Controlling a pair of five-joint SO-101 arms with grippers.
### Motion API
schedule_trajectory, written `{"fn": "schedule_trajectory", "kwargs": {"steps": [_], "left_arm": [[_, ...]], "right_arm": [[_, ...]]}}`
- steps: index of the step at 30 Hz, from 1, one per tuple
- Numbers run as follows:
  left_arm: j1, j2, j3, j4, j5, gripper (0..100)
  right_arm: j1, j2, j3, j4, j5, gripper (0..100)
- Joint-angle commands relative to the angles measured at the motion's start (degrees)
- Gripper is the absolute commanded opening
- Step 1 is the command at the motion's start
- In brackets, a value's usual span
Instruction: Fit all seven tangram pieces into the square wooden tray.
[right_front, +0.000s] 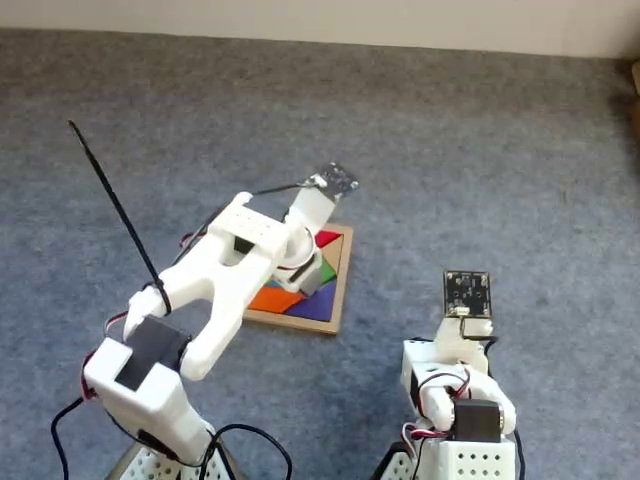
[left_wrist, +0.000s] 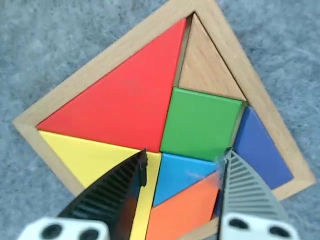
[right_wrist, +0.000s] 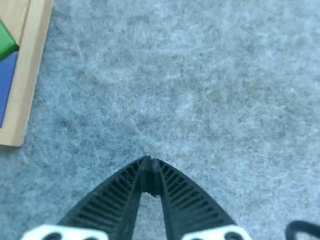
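Note:
The square wooden tray (left_wrist: 120, 50) lies on the carpet under my left gripper (left_wrist: 185, 162), which hangs open just above the light blue triangle (left_wrist: 180, 172). In the tray lie a large red triangle (left_wrist: 120, 105), a yellow triangle (left_wrist: 85, 155), a green square (left_wrist: 200, 122), an orange piece (left_wrist: 182, 210) and a dark blue piece (left_wrist: 260, 150). One corner (left_wrist: 207, 70) holds a plain wooden triangle. In the high view the left arm covers much of the tray (right_front: 343, 285). My right gripper (right_wrist: 150, 162) is shut and holds nothing, low over the carpet beside the tray's corner (right_wrist: 25, 75).
Grey carpet (right_front: 480, 150) surrounds the tray on all sides. A thin black rod (right_front: 115, 205) slants up at the left. The right arm (right_front: 460, 400) stays folded near its base at the front right.

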Motion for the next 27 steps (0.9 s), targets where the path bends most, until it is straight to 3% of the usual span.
{"fn": "schedule_trajectory", "kwargs": {"steps": [1,14,27], "left_arm": [[-3.21,0.92,-4.0,0.79,-0.09,23],[-5.58,-0.48,-4.18,0.97,0.09,23],[0.4,-25.8,14.73,-3.34,2.46,23]], "right_arm": [[0.13,-1.27,7.52,0.31,-0.26,0.5],[0.13,-1.27,7.43,0.31,-0.26,0.5],[0.22,-1.27,7.43,0.31,-0.26,0.5]]}}
